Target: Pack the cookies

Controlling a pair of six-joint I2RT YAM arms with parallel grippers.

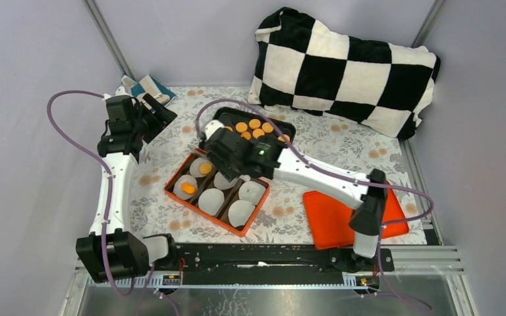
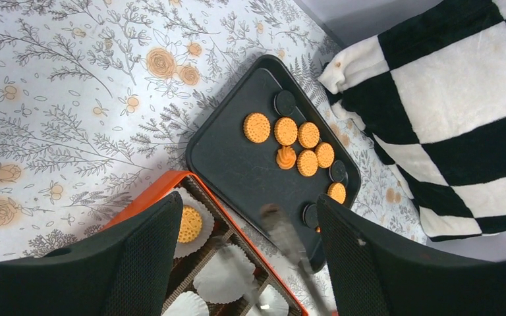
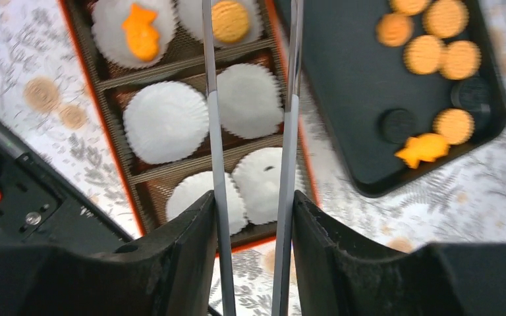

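Note:
Several orange cookies (image 1: 253,128) lie on a black tray (image 1: 288,126) with a few dark discs (image 2: 284,102). One fish-shaped cookie (image 3: 424,149) rests near the tray's rim. The orange box (image 1: 170,189) holds white paper liners. A fish cookie (image 3: 140,29) and a round cookie (image 3: 230,20) sit in its two end liners. My right gripper (image 3: 253,201) holds metal tongs (image 3: 217,131) above the box. The blades stand apart with nothing pinched, and their tips run off the top edge. High at the back left, my left gripper (image 2: 247,204) is open and empty.
An orange lid (image 1: 339,220) lies flat at the front right. A black-and-white checkered pillow (image 1: 346,66) fills the back right. A folded cloth (image 1: 148,85) sits in the back left corner. A floral cloth (image 1: 342,141) covers the table.

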